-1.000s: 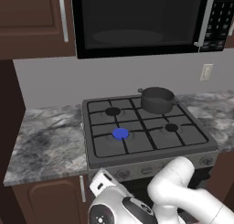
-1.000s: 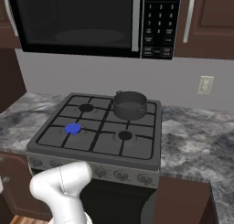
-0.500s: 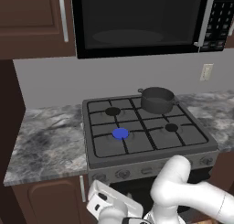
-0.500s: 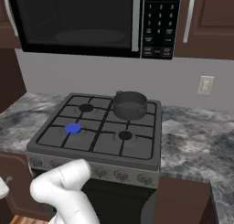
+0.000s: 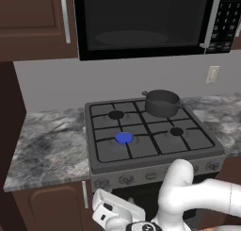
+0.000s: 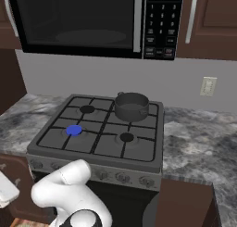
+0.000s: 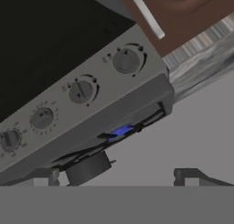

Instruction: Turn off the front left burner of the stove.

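Dark grey stove (image 5: pixel 155 164) set between two stretches of marbled grey surface (image 5: pixel 52 145), below a black microwave (image 5: pixel 141 20). Front left burner (image 5: pixel 124 137) glowing bright blue at the front left of the cooktop, ringed by black grate bars; same burner at the near left in the right base view (image 6: pixel 73 130), and seen edge-on as a blue sliver past the front lip of the stove in the hand view (image 7: pixel 121 131). Remaining three burner discs plain black. Dark pot (image 5: pixel 161 103) standing on the rear right grate, well apart from the blue burner. Row of round knobs (image 7: pixel 80 91) along the front panel of the stove, four of them visible in the rolled hand view, the one nearest the cabinet (image 7: pixel 127 61) at the end of the row. Brown cabinet door with a pale bar handle (image 7: pixel 145 13) just beside that end of the panel. Hand (image 7: pixel 116 176) low before the stove front, below the edge of the surface, fingers spread wide and released, grasping nothing, with both dark fingertips (image 7: pixel 185 175) apart from the knobs. White wrist (image 5: pixel 115 211) visible beneath the front left corner of the stove.
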